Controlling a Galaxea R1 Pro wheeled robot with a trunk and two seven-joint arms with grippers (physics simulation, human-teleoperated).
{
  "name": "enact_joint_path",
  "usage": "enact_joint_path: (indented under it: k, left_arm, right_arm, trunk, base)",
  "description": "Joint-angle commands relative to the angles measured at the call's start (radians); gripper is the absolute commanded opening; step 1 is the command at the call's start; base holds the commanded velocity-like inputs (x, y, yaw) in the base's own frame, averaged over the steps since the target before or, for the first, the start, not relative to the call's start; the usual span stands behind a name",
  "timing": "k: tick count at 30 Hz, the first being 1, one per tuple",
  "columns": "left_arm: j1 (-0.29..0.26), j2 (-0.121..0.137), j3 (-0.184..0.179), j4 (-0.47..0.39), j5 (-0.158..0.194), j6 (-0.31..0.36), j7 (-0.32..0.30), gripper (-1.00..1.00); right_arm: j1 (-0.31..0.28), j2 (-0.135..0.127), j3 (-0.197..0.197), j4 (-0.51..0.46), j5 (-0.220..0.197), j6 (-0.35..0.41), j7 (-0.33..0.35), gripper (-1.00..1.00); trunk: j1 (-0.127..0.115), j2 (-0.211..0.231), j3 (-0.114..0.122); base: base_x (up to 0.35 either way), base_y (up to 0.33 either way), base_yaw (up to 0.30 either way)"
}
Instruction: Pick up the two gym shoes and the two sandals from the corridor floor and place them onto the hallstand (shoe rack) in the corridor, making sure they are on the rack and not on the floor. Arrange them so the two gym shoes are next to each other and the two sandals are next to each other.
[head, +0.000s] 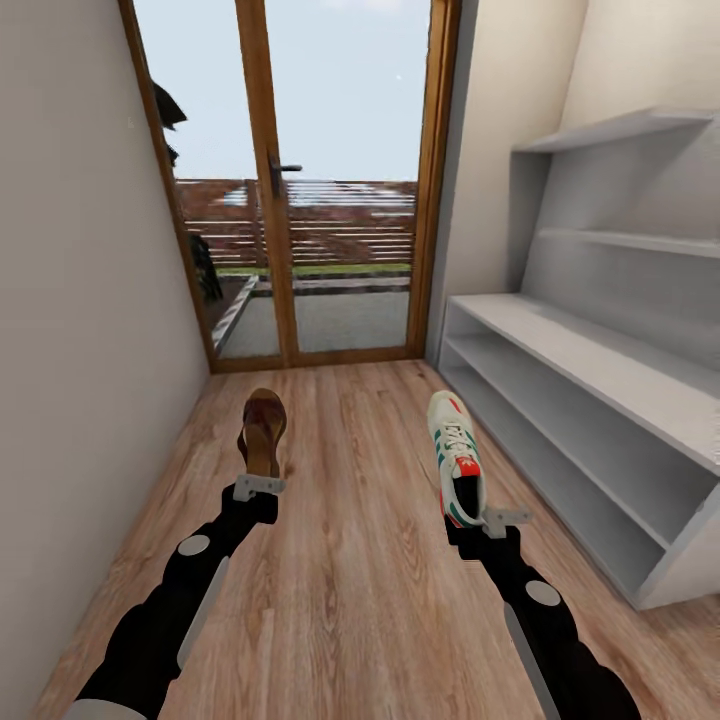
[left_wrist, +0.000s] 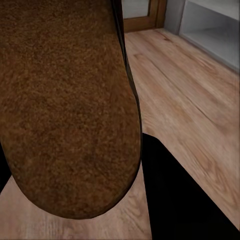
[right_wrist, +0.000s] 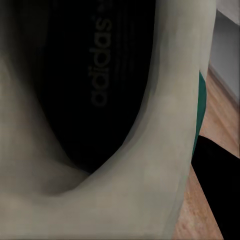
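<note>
In the head view my left gripper (head: 259, 484) is shut on the heel end of a dark brown sandal (head: 263, 429), held above the wood-grain corridor floor (head: 350, 560). My right gripper (head: 492, 519) is shut on the heel of a white gym shoe (head: 455, 455) with green stripes and red patches, also lifted, toe pointing away. The left wrist view looks onto the sandal's tan footbed (left_wrist: 65, 105). The right wrist view looks into the gym shoe's dark opening (right_wrist: 100, 85). The white hallstand (head: 600, 370), with two open tiers and staggered wall shelves, stands along the right wall.
A glazed wooden door (head: 300, 180) closes the corridor's far end. A plain wall (head: 70, 300) runs along the left. Bare floor lies between both arms and the door.
</note>
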Motion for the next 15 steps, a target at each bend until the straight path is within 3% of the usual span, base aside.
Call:
enact_joint_path:
  k: [1,3,15]
  left_arm:
    - [0.0,0.001,-0.001,-0.002,-0.002,0.006,-0.003,-1.0]
    - [-0.001,0.001,-0.001,-0.002,-0.002,0.006,-0.003,-1.0]
    - [0.046,0.005,0.004,0.062,0.007,-0.02,-0.004,-1.0]
  right_arm:
    - [0.0,0.0,0.0,-0.002,0.0,0.006,-0.001,-1.0]
    - [0.0,0.0,0.0,-0.001,0.002,0.006,-0.002,-1.0]
    - [0.0,0.0,0.004,0.011,0.007,0.017,-0.011,-1.0]
  trunk:
    - [0.0,0.0,-0.001]
    - [0.0,0.0,-0.001]
    - [0.0,0.0,-0.001]
  base:
    - [0.262,0.05,-0.038]
    - [0.303,0.073,-0.014]
    - [0.082,0.0,0.0]
